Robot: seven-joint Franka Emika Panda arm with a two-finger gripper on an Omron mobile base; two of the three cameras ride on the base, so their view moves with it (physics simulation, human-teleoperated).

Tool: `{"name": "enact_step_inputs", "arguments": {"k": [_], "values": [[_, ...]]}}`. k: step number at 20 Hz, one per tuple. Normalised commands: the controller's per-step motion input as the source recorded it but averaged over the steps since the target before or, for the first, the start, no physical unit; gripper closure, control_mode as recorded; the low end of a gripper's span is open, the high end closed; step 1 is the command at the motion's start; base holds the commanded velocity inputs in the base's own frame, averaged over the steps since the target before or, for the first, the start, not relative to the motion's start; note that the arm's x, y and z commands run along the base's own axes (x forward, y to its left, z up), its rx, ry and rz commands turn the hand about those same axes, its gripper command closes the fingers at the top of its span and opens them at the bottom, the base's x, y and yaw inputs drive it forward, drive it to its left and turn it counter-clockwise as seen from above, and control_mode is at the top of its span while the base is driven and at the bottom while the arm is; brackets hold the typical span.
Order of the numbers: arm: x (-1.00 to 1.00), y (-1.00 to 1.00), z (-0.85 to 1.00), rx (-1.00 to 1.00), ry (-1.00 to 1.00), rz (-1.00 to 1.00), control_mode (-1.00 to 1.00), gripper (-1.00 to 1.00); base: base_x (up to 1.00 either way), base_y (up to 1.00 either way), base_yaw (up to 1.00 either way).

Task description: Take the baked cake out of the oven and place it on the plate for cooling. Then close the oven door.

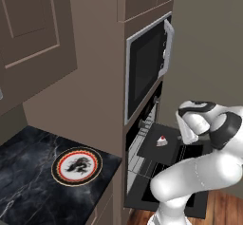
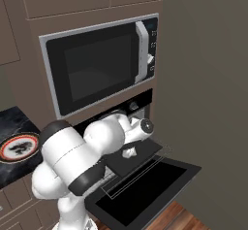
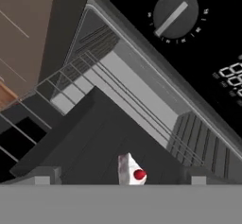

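Brown cabinets wall you in, with the oven (image 1: 142, 138) set into the tall column below the microwave (image 2: 99, 66) and its door (image 2: 145, 192) dropped flat toward you.

Your cake (image 1: 162, 141) sits on a dark tray (image 1: 161, 145) pulled out on the wire rack (image 3: 137, 100), over the open door. In the hand view it lies at 6 o'clock, just ahead of the gripper (image 3: 120, 176), between the two tips, which stand wide apart and hold nothing.

Judge the cake as light, soft and easily crushed: a small whitish wedge with a red blob on top. Take it low across its flat sides, squeeze gently, and keep clear of the red topping. It looks small enough to tip or slide on the smooth tray if one finger arrives first.

Around it, the tray's raised edge and the rack wires lie close under the fingers, so a deep approach may snag. At 1 o'clock in the hand view, a knob (image 3: 176, 13) and the display (image 3: 231, 79) overhang the cavity; lift out toward yourself rather than straight up.

Your plate (image 1: 77, 166) waits on the black marble counter (image 1: 28, 186), at 9 o'clock from the oven in the left base view, well apart; the cabinet column's corner stands between.
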Motion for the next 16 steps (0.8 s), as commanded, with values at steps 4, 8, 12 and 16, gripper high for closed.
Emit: {"name": "enact_step_inputs", "arguments": {"k": [4,8,12,16], "values": [[0.12,0.0,-0.2,-0.04,0.09,0.1,-1.0,-1.0,0.0,0.0,0.0],[0.01,0.03,-0.21,-0.03,0.1,0.12,-1.0,-1.0,0.0,0.0,0.0],[0.05,0.1,-0.23,0.0,0.11,0.14,-1.0,-1.0,0.0,0.0,0.0],[0.16,0.04,-0.22,0.0,0.08,0.14,-1.0,-1.0,0.0,0.0,0.0]]}}
